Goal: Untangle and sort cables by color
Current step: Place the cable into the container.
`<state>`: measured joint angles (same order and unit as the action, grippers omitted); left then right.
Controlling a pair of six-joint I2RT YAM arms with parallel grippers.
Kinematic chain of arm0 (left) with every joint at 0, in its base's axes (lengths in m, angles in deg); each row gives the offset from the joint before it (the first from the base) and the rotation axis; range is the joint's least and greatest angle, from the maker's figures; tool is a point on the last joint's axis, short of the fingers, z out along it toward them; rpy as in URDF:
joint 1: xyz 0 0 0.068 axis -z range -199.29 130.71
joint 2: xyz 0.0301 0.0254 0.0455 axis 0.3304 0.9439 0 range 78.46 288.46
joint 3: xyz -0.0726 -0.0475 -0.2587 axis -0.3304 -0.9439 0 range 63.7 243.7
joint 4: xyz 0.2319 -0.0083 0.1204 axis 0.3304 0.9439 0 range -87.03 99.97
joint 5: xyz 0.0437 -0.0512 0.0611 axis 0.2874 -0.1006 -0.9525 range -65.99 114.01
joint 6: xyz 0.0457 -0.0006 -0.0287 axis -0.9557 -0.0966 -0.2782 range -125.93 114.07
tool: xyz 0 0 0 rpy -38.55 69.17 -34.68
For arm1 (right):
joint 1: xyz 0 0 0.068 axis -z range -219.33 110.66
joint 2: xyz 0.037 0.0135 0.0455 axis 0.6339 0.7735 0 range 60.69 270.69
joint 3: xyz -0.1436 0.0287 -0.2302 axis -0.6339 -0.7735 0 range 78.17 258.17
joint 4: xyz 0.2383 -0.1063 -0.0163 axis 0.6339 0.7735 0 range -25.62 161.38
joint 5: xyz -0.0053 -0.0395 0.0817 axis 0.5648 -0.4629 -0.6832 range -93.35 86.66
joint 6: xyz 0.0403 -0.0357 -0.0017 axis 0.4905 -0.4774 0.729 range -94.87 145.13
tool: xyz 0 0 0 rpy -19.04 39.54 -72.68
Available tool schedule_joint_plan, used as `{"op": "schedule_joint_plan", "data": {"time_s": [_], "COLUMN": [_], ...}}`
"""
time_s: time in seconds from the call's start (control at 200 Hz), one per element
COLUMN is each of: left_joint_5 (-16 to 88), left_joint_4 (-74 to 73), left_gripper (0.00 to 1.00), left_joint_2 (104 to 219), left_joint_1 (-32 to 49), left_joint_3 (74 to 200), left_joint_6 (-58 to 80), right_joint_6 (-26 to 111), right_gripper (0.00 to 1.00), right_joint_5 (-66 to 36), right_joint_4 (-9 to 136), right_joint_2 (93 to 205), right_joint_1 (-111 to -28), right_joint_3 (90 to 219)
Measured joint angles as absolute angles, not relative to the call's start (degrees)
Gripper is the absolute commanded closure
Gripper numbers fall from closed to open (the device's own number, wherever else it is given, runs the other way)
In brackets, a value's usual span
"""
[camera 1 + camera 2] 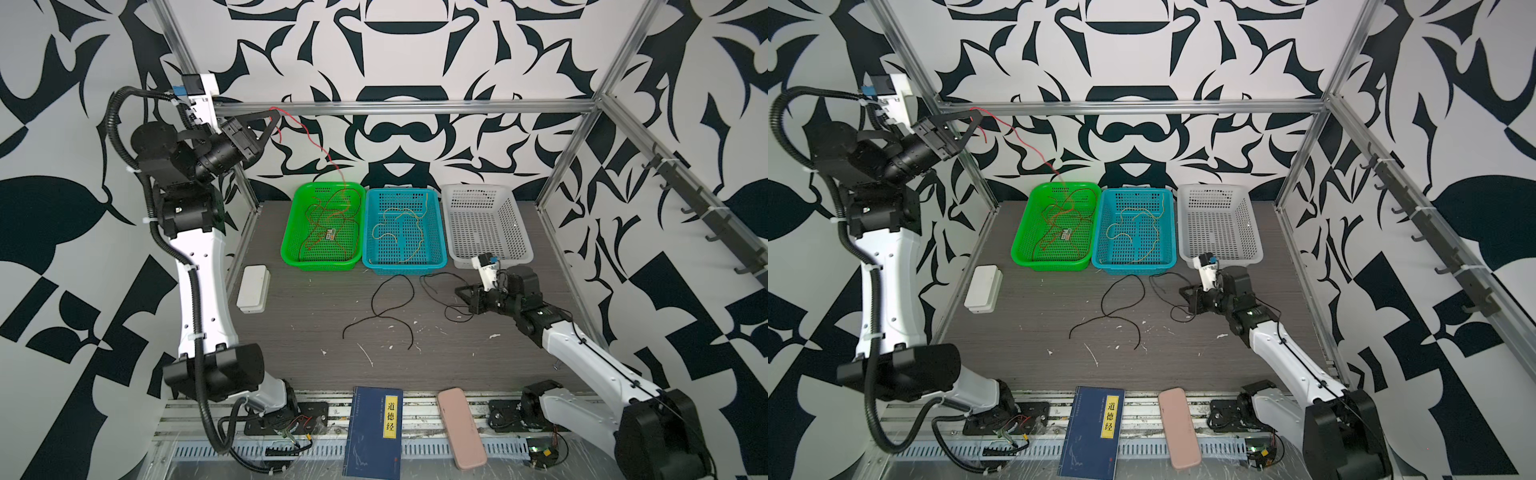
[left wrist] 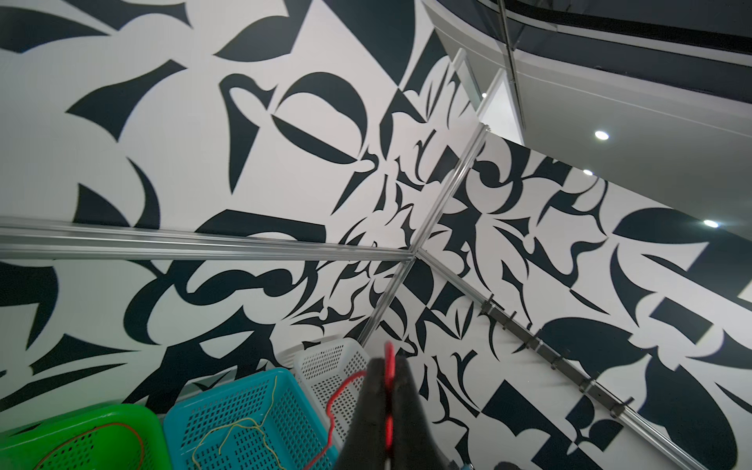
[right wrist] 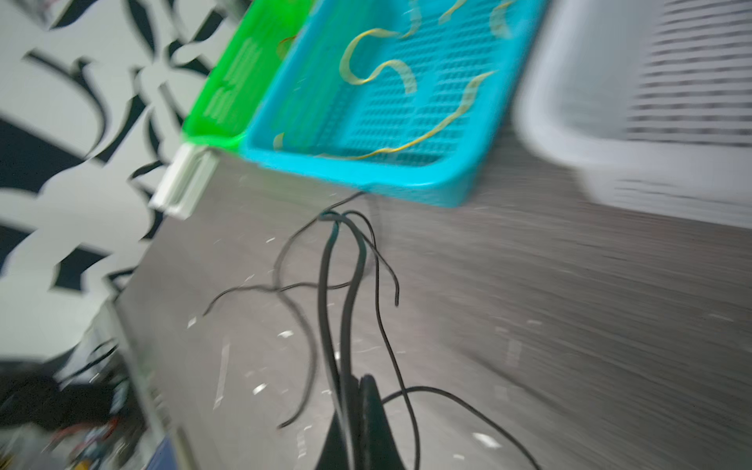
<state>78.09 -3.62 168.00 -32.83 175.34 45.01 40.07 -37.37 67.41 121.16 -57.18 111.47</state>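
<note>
On the tabletop (image 1: 291,353), the white basket (image 1: 517,232) stands empty near the right fingers (image 3: 366,407), pinched on a black cable (image 3: 323,293): best lift high before swinging over. Left fingers (image 2: 372,411), raised, pinch a red cable (image 2: 390,366) trailing into the green basket (image 1: 291,237); lower, then release.

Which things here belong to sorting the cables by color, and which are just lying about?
Belong: red cables, one in the left pincer; black cables, held by the right pincer; yellow cables; green basket; blue basket; white basket.
Lying about: white box; blue book; pink case.
</note>
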Motion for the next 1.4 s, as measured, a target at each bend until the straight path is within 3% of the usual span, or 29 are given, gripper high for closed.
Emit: {"op": "schedule_joint_plan", "data": {"time_s": [0.145,0.67,1.351,1.396], "left_joint_5": [76.04,65.46,65.18,65.13], "left_joint_4": [-3.66,5.83,12.91,13.39], "left_gripper": [1.0,1.0,1.0,0.95], "left_joint_2": [173.04,187.49,207.53,209.3], "left_joint_1": [-32.83,-26.1,-24.24,-24.0], "left_joint_3": [175.34,178.25,187.67,188.76], "left_joint_6": [44.83,30.21,26.82,26.71], "right_joint_6": [39.43,40.05,39.52,39.52], "right_gripper": [1.0,1.0,1.0,1.0], "right_joint_5": [-41.21,-40.38,-38.83,-38.83], "right_joint_4": [68.48,68.94,70.64,70.67], "right_joint_2": [122.64,122.95,123.17,123.37], "right_joint_1": [-62.08,-62.25,-62.25,-62.25], "right_joint_3": [113.06,113.04,112.69,112.69]}}
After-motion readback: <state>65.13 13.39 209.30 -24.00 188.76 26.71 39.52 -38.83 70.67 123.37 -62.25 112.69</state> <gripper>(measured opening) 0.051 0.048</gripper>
